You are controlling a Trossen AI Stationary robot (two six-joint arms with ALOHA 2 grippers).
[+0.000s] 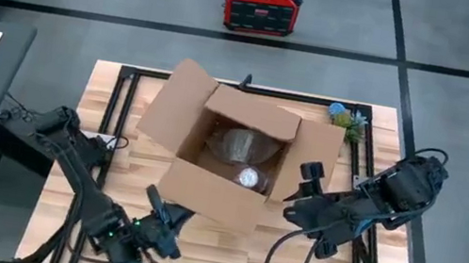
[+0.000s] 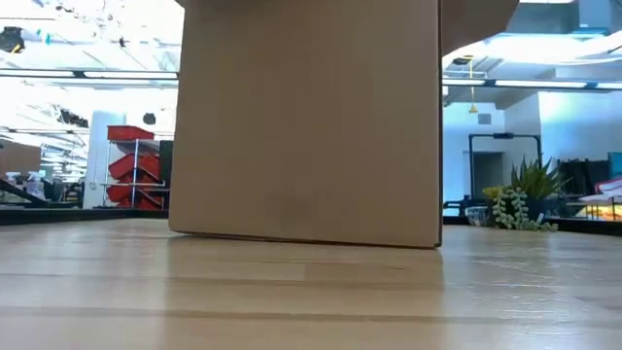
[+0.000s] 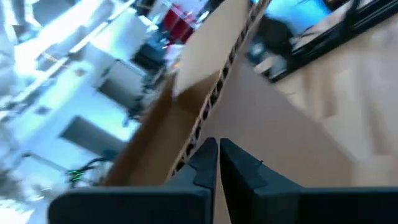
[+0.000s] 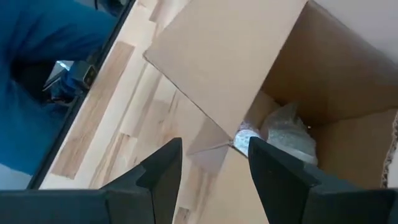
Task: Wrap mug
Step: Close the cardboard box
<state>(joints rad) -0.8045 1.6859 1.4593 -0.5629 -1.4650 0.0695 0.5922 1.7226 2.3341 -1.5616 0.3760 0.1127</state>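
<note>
1. The left gripper [image 3: 217, 163] has its fingers pressed together with nothing between them, low at the near wall of the open brown cardboard box [image 1: 231, 155].
2. The right gripper [image 4: 214, 163] has its fingers spread wide and empty, at the box's right flap.
3. The clear bubble-wrapped mug [image 1: 249, 178] lies inside the box.
4. Risk: either arm nudging a flap could slide the box.
5. Free wooden table [image 1: 223, 254] lies near; the small green plant [image 1: 349, 122] crowds the far right corner.
</note>
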